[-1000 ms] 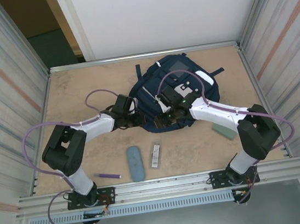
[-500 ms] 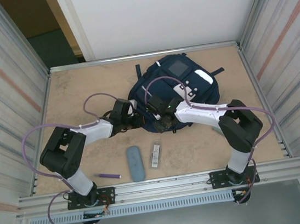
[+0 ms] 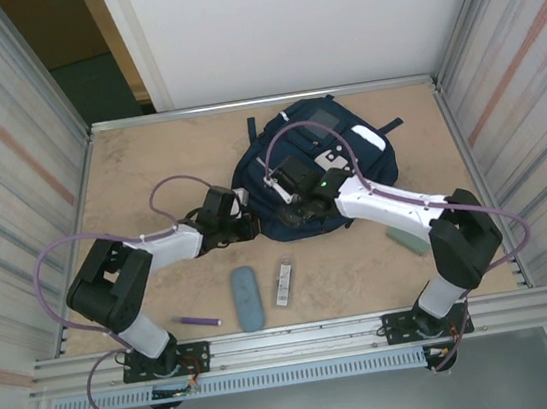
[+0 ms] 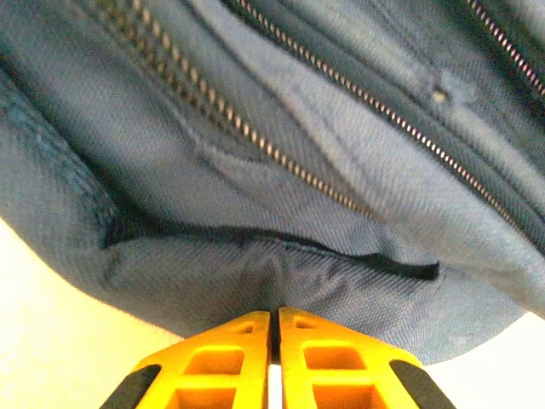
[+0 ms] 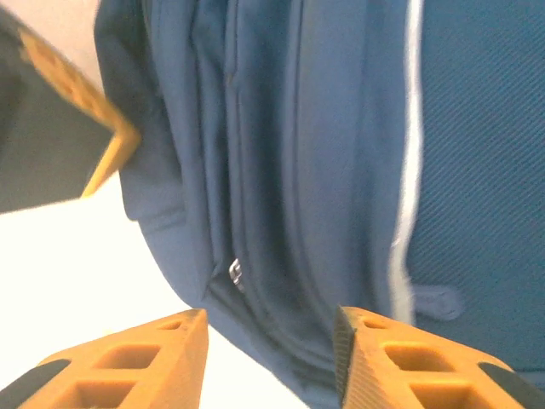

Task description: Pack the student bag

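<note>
From above, we see the student bag (image 3: pixel 379 162) lying flat toward twelve o'clock on the worktop (image 3: pixel 148 171), with its near edge facing both arms. The left hand (image 3: pixel 249 225) reaches in from nine o'clock and the right hand (image 3: pixel 291 214) from three o'clock, and they meet close beside each other at the bag's six o'clock edge. Toward six o'clock on the worktop lie a grey-blue case (image 3: pixel 248 298), a small flat bar (image 3: pixel 284 282) and a purple pen (image 3: pixel 200 320). A green block (image 3: pixel 406 239) lies at four o'clock, and none of these things is in the bag. In the left wrist view, the left hand (image 4: pixel 274 315) has its fingers pressed together at six o'clock, with the tips against the bag's lower hem (image 4: pixel 281 273). We cannot tell whether any cloth is caught between them. A zip (image 4: pixel 255 141) runs diagonally above. In the right wrist view, the right hand (image 5: pixel 271 315) is open and holds nothing. A small metal zip pull (image 5: pixel 236 271) sits on the bag's edge just beyond its tips, and the left hand shows at ten o'clock. We judge the main risk to be a missed pull: it is small and lies tucked in a fold, so the fingers may close on cloth instead. If the left hand has no real pinch on the hem, the whole bag could slide when the zip is tugged. With the hands this near each other, they could also collide.
</note>
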Robot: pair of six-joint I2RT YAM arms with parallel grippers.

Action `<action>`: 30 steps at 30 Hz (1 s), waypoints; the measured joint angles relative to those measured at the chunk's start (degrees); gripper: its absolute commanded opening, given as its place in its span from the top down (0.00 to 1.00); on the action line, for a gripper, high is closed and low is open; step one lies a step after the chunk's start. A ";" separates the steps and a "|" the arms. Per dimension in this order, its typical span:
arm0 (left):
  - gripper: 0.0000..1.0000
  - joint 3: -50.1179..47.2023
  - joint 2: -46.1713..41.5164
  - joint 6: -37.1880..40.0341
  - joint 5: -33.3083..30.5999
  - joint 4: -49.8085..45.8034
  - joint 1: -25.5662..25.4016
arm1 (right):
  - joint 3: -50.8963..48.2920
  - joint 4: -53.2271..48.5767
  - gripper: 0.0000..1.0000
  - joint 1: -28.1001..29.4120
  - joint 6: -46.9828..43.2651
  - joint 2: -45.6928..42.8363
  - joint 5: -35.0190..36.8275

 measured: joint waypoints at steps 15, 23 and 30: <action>0.77 -1.18 -16.41 -2.12 2.99 -9.31 -0.63 | 1.49 -1.38 0.48 -3.43 -5.64 9.49 0.92; 0.71 -1.16 -19.98 -6.75 5.38 -6.91 -1.51 | 0.20 2.58 0.86 1.77 -8.50 10.19 12.66; 0.70 1.11 -16.70 -9.84 5.64 -3.52 -3.50 | -1.77 5.07 1.00 2.23 -7.69 5.01 13.92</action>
